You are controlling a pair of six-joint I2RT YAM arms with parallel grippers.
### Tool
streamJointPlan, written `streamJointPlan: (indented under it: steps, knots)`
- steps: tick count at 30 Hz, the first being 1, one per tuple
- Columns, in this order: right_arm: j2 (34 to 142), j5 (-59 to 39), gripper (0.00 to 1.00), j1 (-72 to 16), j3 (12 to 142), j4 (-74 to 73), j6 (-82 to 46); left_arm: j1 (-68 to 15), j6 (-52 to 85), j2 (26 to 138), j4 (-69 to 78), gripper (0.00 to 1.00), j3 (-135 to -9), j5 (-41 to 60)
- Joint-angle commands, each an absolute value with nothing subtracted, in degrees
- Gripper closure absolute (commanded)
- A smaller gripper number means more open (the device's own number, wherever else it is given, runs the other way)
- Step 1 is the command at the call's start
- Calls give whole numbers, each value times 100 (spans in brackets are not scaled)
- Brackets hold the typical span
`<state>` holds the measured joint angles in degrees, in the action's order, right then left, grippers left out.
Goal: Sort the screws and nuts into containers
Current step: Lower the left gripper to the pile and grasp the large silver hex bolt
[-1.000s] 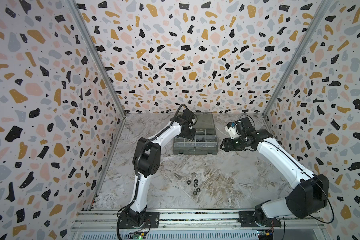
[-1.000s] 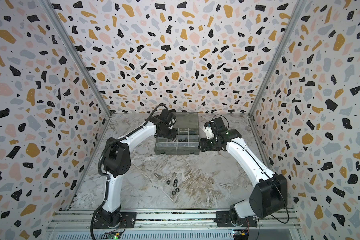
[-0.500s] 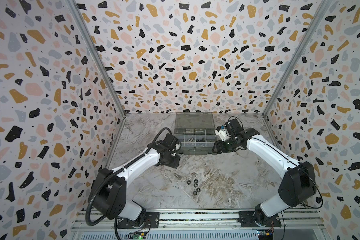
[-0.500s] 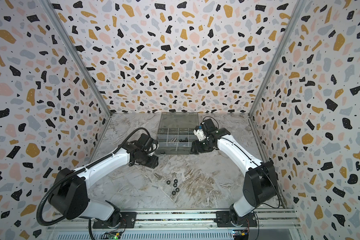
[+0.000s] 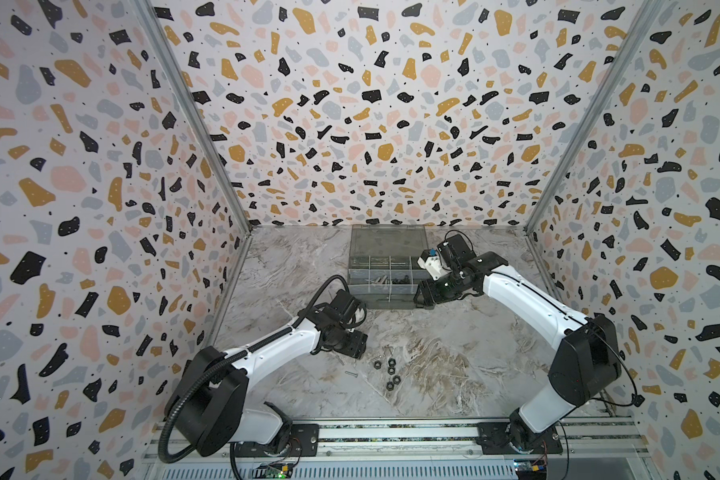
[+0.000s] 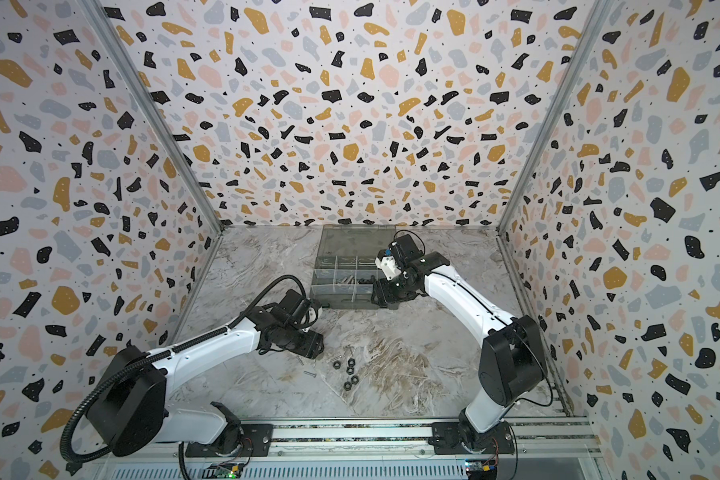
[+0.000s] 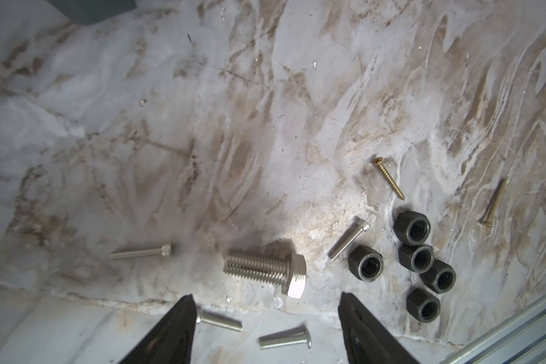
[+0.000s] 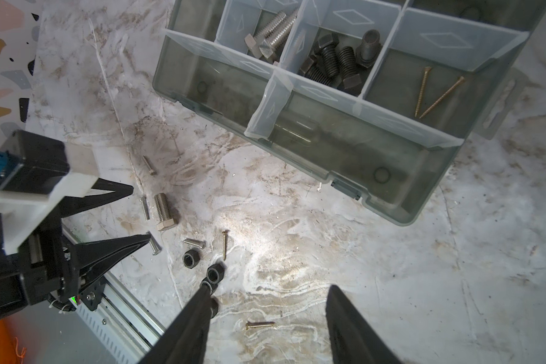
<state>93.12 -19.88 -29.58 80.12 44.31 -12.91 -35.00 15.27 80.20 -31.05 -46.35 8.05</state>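
In both top views your left gripper point(image 5: 352, 347) hangs low over the table point(image 5: 454, 340), just beside the loose pile. The black nuts point(image 5: 388, 372) cluster a little to the right-arm side of it. Your right gripper point(image 5: 422, 296) sits at the near right corner of the box point(image 5: 385, 245), well apart from the pile, so the left arm is plainly the nearer one.

In the left wrist view the left gripper's jaws stand wide apart with nothing between them. The big silver bolt point(image 7: 264, 268) lies flat just ahead of the fingertips and within the span of the gap. Its long axis runs across from one jaw's side to the other, with the hex head toward the nuts. Thin screws point(image 7: 142, 252) are scattered around it. Closing from here would likely pinch the bolt end to end, so consider turning the wrist so the jaws close across the threads.

In the right wrist view the right gripper's jaws are also apart and empty. One finger hides part of the nut cluster; it does not touch them. The box's compartments point(image 8: 316, 85) already hold silver bolts, black bolts and two brass screws, each kind apart.
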Motion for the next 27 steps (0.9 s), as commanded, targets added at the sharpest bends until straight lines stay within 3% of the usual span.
streamJointPlan:
  steps: [1,27]
  knots:
    - [9007,-1861,39,-2951,8092,4612,-1228,-3533,1538,8200,-2831,27,-4526,857]
    - [8630,-1691,39,-2879,7650,4610,-1232,-3577,1538,8713,-2532,28,-4337,782]
